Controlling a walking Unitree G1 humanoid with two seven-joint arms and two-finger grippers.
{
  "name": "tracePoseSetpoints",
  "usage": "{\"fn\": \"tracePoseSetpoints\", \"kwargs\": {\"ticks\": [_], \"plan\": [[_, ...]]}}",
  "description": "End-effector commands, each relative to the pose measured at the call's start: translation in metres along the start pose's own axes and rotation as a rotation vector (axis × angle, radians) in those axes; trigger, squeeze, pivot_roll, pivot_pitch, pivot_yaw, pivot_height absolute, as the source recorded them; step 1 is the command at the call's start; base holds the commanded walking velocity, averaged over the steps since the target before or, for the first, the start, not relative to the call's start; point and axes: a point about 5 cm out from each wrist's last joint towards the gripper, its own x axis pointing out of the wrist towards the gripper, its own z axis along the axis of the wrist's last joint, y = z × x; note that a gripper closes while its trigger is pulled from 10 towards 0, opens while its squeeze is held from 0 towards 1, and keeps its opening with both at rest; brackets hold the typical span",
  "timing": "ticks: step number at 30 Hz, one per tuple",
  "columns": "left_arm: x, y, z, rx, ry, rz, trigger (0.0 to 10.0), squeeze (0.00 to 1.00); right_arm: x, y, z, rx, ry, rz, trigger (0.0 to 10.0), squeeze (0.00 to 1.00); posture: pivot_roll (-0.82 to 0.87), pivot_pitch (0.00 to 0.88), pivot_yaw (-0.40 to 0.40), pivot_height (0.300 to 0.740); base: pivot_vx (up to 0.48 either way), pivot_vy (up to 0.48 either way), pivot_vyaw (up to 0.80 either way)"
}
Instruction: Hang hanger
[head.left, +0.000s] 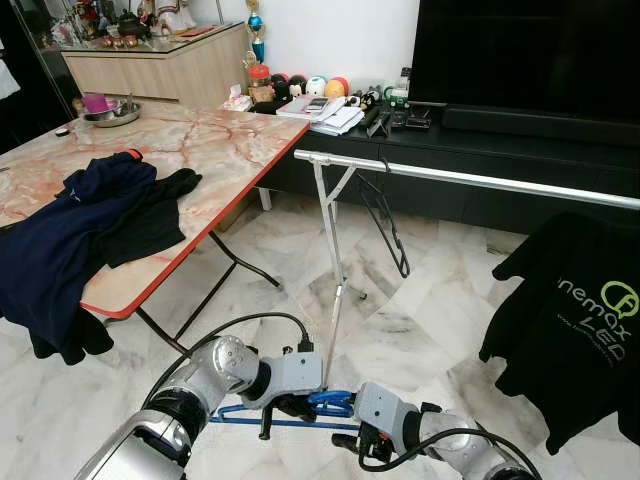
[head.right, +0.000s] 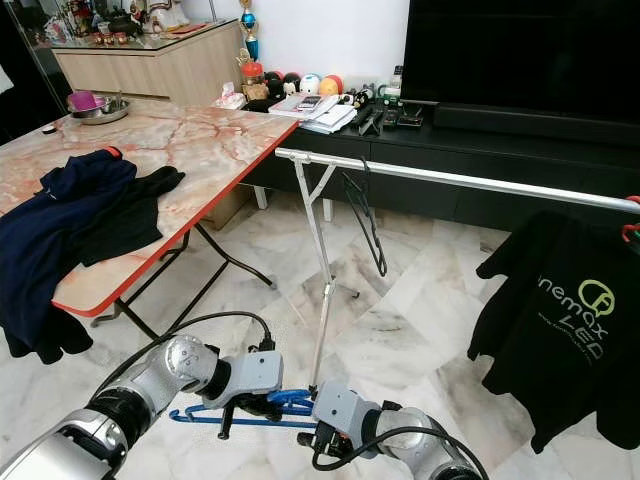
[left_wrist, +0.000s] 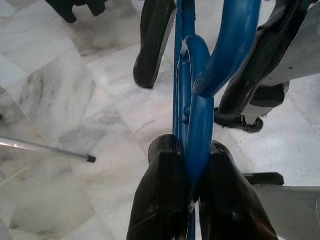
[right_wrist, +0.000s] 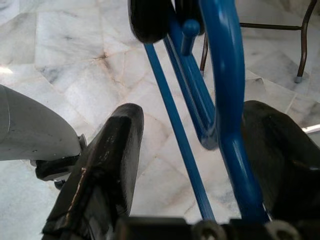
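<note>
Low over the marble floor (head.left: 420, 330), our left tool (left_wrist: 192, 192) is clamped on the blue hanger (head.left: 325, 403). Our right tool (right_wrist: 200, 165) has its fingers apart around the hook. We think we are passing it over. Next we lift it to the silver rail (head.left: 470, 180).

White marble floor (head.left: 420, 340), a marble-patterned folding table (head.left: 210, 140), and a black TV console (head.left: 480, 150) against a white wall (head.left: 330, 35).

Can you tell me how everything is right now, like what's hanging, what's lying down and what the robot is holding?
Blue hanger: held low above the floor.
Left gripper: shut on the hanger.
Right gripper: open around the hanger.
Black hanger: hanging on rail.
Black shirt: hanging.
Dark clothes: heaped on table.
</note>
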Motion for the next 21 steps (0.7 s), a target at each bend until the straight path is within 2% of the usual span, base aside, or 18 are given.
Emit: {"fn": "tracePoseSetpoints", "kwargs": {"ticks": [1,3,4,5,6,7,21], "plan": [[-0.0039,0.0053,0.0067,0.019,-0.04,0.015,10.0,0.0,0.0004,-0.0007,0.0001,0.023,-0.001,-0.002,4.0,0.0,0.13,0.028,0.042,0.74,0.0,0.0,0.0],[-0.0038,0.0055,0.0074,0.018,-0.045,0.015,10.0,0.0,-0.0001,-0.0014,-0.0002,0.026,-0.001,-0.005,4.1,0.0,0.13,0.028,0.042,0.74,0.0,0.0,0.0],[-0.0038,0.0055,0.0074,0.018,-0.045,0.014,10.0,0.0,-0.0003,-0.0016,-0.0002,0.028,-0.002,-0.006,3.7,0.0,0.13,0.028,0.042,0.74,0.0,0.0,0.0],[-0.0038,0.0054,0.0073,0.017,-0.045,0.013,10.0,0.0,-0.0007,-0.0021,-0.0002,0.03,-0.004,-0.008,0.9,0.0,0.13,0.029,0.042,0.74,0.0,0.0,0.0],[-0.0037,0.0054,0.0073,0.017,-0.044,0.012,10.0,0.0,-0.001,-0.0025,-0.0001,0.032,-0.006,-0.008,0.9,0.0,0.13,0.028,0.041,0.74,0.0,0.0,0.0],[-0.0037,0.0054,0.0074,0.017,-0.045,0.011,10.0,0.0,-0.0016,-0.0032,0.0,0.034,-0.008,-0.009,0.0,0.0,0.13,0.028,0.041,0.74,0.0,0.0,0.0],[-0.0039,0.0069,0.0092,0.038,-0.049,0.026,10.0,0.0,-0.0035,-0.0056,0.0002,0.06,-0.023,-0.01,0.0,0.0,0.12,0.024,0.038,0.74,0.0,0.0,0.0]]}}
